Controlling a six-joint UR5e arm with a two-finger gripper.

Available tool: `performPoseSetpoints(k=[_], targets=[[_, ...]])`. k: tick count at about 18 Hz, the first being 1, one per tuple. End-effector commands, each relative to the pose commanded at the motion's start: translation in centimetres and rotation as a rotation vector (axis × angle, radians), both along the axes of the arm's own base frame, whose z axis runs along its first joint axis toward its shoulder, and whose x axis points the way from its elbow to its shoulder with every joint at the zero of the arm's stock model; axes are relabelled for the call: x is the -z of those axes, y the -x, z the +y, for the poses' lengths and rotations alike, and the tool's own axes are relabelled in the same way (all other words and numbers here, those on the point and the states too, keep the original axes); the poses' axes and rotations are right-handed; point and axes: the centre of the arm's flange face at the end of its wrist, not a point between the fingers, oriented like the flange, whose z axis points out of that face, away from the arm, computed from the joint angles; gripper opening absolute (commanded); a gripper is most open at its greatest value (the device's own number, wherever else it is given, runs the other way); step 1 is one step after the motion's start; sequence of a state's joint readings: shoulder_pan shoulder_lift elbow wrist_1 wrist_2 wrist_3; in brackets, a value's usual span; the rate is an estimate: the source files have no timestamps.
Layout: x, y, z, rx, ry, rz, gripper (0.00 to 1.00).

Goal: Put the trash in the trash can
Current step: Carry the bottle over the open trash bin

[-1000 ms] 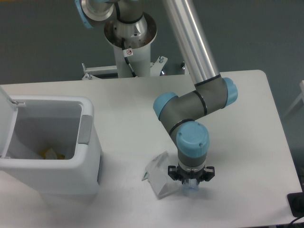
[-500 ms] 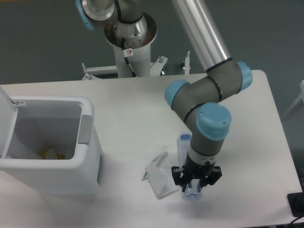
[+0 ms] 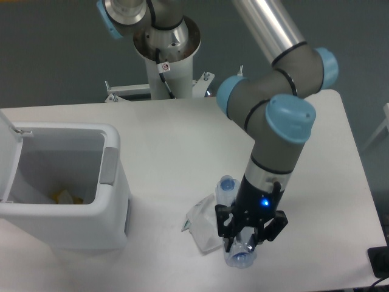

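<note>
Arm bent down over the table (image 3: 304, 121) front; gripper (image 3: 248, 238) jaws hold the bottle (image 3: 234, 243). Wrapper (image 3: 203, 226) below; bin (image 3: 67, 201) open, well left.

The boxy white plastic trash can (image 3: 67, 207) has a grey latch panel, with yellow scraps inside. The crushed clear plastic bottle (image 3: 234, 225) wears a blue cap; the flat translucent-white wrapper (image 3: 200, 222) shows a green corner on the white bench (image 3: 170, 134).

Trash can (image 3: 67, 201): on table (image 3: 170, 140), at left.
Wrapper (image 3: 200, 222): right of trash can, flat on table.
Bottle (image 3: 234, 243): held above table, in gripper (image 3: 249, 234).
</note>
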State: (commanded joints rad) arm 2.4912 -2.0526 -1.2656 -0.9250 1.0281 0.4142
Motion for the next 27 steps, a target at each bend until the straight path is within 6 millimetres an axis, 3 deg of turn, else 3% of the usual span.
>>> performPoseSetpoints(k=[3,5,9,15,20,25,27], targets=[[-5.3,-1.7,0.2,0.072,-0.148,-0.017,0.48],[-7.8,-2.6,0.5,0.115,-0.22,-0.02,0.48],[-10.4,-4.6,0.6,0.184,-0.311,-0.031,0.48],[-14.8,-10.2,1.7,0.309,-0.435,-0.015,0.48],[-16.1,-13.3,2.6,0.384,-0.484,-0.054,0.48],[-15.7,-19.6,5.4,0.486,-0.484,-0.095,0.5],[-15.6,-20.9,5.9,0.506,-0.482,-0.101,0.52]])
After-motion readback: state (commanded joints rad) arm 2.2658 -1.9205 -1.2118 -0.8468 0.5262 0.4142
